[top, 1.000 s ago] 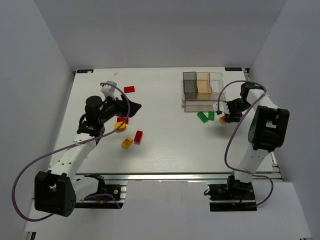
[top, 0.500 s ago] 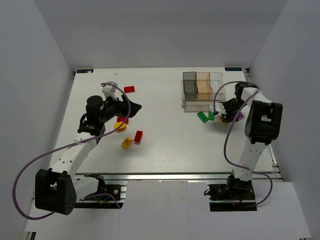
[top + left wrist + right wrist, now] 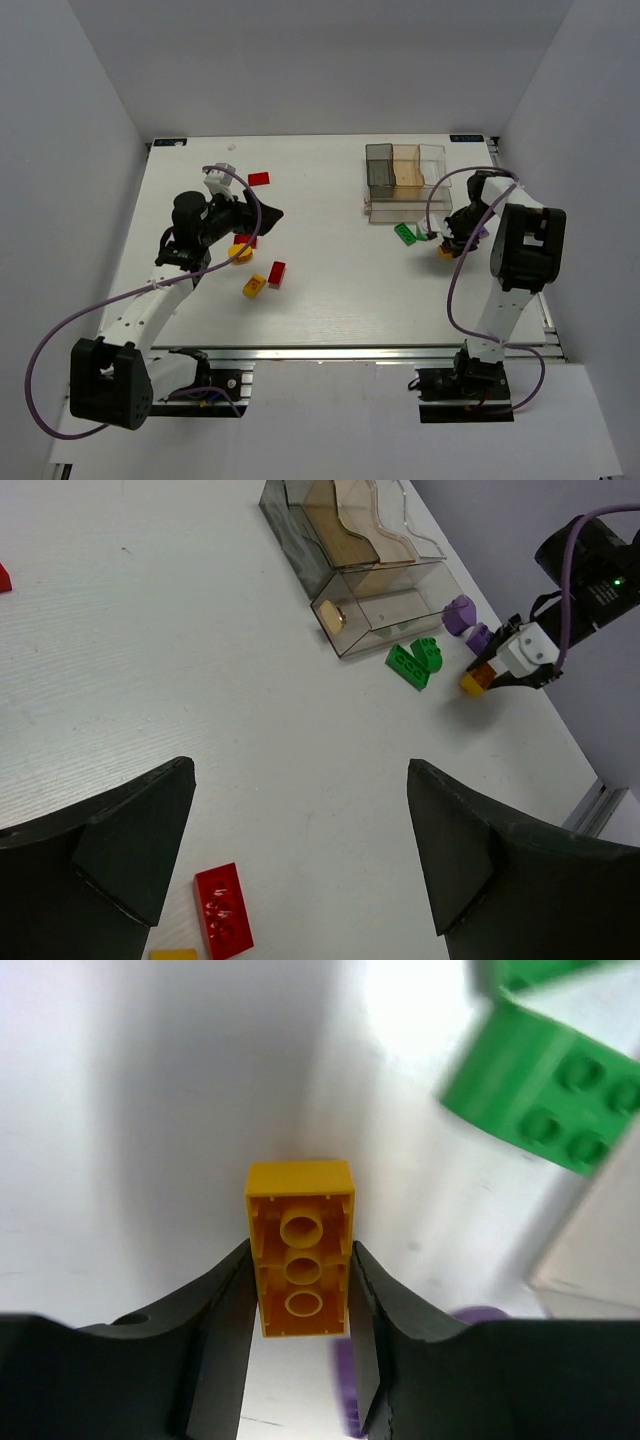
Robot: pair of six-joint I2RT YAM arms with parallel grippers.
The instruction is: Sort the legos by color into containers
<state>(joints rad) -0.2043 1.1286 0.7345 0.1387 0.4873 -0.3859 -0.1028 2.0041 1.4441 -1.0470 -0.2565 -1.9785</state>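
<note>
Yellow lego is held just above the tabletop at about 5 o'clock from the containers, and the right fingers pinch its two long sides. For a good lift, the grip should be firm and centred, then rise straight, clear of the green legos at 10 o'clock. Its hollow underside with round tubes faces the wrist camera. The left fingers are spread wide.

containers: back right | green legos: just in front | right gripper: at yellow lego beside them | left gripper: near red lego
</note>
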